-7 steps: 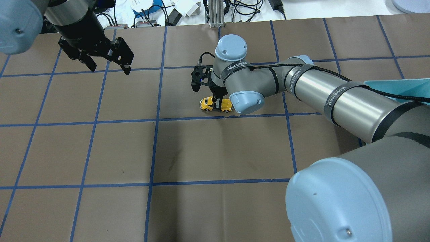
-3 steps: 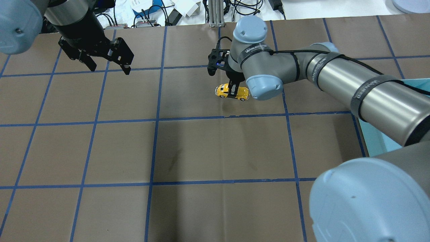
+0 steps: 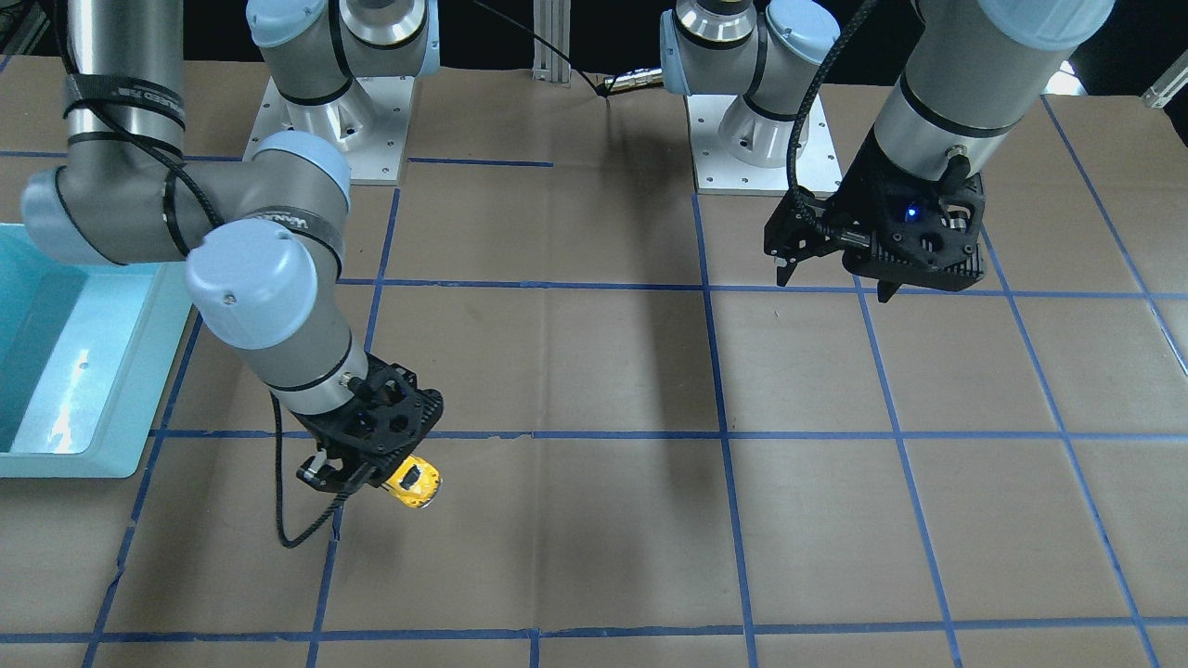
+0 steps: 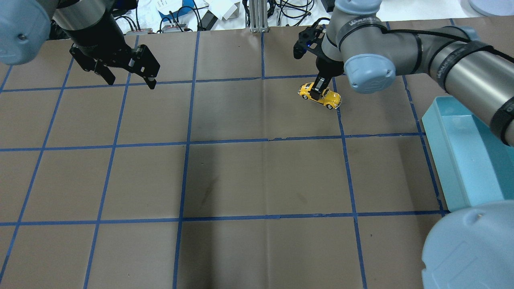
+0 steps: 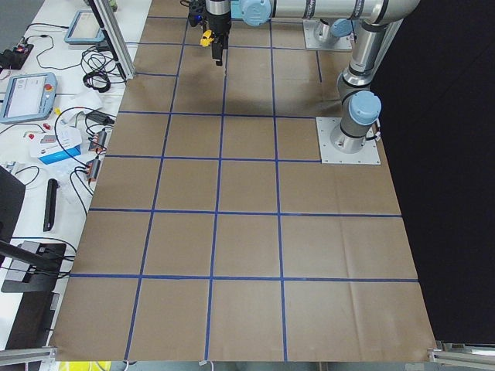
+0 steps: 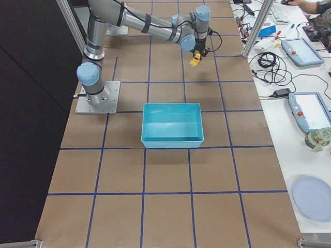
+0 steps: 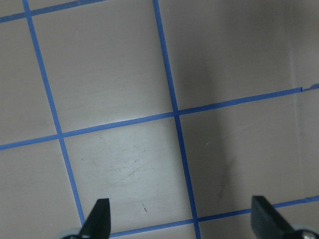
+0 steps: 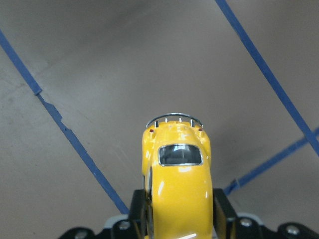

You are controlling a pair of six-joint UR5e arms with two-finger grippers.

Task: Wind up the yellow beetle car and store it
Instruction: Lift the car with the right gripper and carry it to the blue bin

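Observation:
The yellow beetle car (image 4: 320, 95) is tiny, with dark windows and a silver bumper. My right gripper (image 4: 317, 92) is shut on its sides and holds it well above the brown table, near the far right. In the front-facing view the car (image 3: 413, 483) sticks out of the right gripper (image 3: 390, 478). In the right wrist view the car (image 8: 177, 184) sits between the two fingers (image 8: 222, 211), its rear pointing away. It also shows small in the right side view (image 6: 195, 60). My left gripper (image 4: 130, 80) hangs open and empty over the far left, with bare table below it in the left wrist view (image 7: 182, 221).
A light-blue bin (image 4: 437, 152) stands on the table's right side, nearer the robot than the car; it also shows in the front-facing view (image 3: 56, 464) and the right side view (image 6: 173, 142). Blue tape lines grid the table. Cables and clutter lie beyond the far edge.
My right gripper has carried the car to the right and toward the far edge, away from the table's middle. The left arm has not moved.

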